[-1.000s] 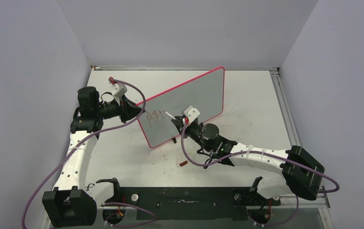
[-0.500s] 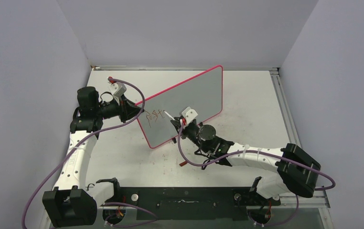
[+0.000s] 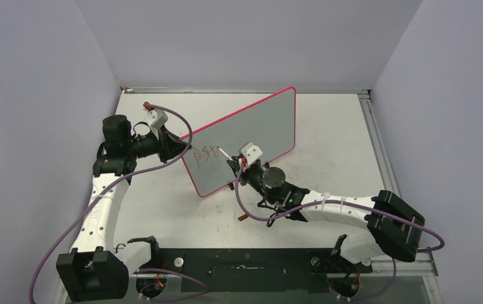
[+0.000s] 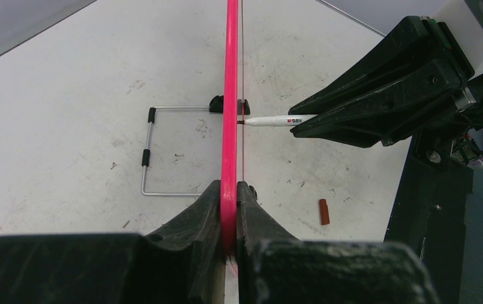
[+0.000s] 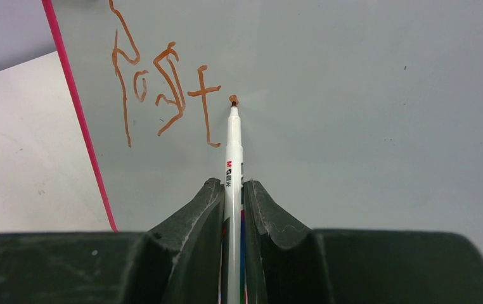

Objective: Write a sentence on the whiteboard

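The main risk is the whiteboard (image 3: 258,126) shifting under the marker (image 5: 233,152). The board stands upright, slantwise across the table (image 3: 340,139), and the left gripper (image 4: 228,187) is closed tight on its red rim at the left edge. If the marker pushes too hard, the board could pivot or slip in that pinch and the stroke would smear. With too little pressure the tip would lift off and leave gaps. The marker could also twist in the right gripper (image 5: 229,183), which is clamped shut on its barrel with only a narrow hold to steady it.

The sentence (image 5: 203,92) looks barely begun: about 4 orange-red characters sit near the board's left rim. The marker tip touches the board at a small dot just right of the last character, straight ahead of the right gripper. The writing lies between that tip and the rim the left gripper holds. A cap (image 4: 323,211) lies on the table near the right arm.
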Tool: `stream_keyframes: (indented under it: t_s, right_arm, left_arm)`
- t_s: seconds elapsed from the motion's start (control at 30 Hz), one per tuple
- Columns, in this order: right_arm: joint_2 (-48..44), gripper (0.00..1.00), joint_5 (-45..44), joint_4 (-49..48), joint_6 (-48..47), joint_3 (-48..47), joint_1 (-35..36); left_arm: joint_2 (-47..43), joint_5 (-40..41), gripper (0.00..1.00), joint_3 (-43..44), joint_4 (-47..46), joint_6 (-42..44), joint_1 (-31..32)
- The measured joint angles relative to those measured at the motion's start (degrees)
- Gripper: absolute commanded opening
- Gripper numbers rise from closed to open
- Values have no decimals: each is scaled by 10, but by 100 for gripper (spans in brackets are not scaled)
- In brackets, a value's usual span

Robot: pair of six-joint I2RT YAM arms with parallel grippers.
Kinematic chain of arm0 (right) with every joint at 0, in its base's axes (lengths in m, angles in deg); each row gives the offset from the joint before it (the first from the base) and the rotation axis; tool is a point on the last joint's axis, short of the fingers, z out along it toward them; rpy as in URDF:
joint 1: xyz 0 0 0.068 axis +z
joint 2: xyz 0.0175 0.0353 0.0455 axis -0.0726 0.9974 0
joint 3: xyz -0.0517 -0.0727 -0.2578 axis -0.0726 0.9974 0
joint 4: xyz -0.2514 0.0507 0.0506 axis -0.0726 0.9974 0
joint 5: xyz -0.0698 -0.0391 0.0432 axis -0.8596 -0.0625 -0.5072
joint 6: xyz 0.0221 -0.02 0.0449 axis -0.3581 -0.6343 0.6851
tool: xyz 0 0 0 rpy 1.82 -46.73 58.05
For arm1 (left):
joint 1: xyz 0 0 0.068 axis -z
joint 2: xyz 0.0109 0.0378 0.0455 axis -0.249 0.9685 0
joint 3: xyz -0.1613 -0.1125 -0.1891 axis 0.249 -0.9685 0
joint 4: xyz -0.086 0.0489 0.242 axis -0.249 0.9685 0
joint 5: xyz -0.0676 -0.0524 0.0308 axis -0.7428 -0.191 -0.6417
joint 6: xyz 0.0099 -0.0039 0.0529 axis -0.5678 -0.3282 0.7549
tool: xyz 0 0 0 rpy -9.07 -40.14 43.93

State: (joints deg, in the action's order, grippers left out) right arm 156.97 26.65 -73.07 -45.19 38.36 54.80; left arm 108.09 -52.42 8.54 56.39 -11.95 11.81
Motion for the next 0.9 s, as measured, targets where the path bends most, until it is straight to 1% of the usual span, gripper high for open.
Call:
stream_keyframes:
  t_s: [0.67, 0.9]
  right_arm:
    - [1, 5, -5, 0, 3, 1, 2]
    - [1, 5, -43, 11, -14, 3, 33]
  left_arm:
    - [0, 0, 0, 0, 0, 0, 0]
    - [0, -3, 0, 0, 2, 1, 0]
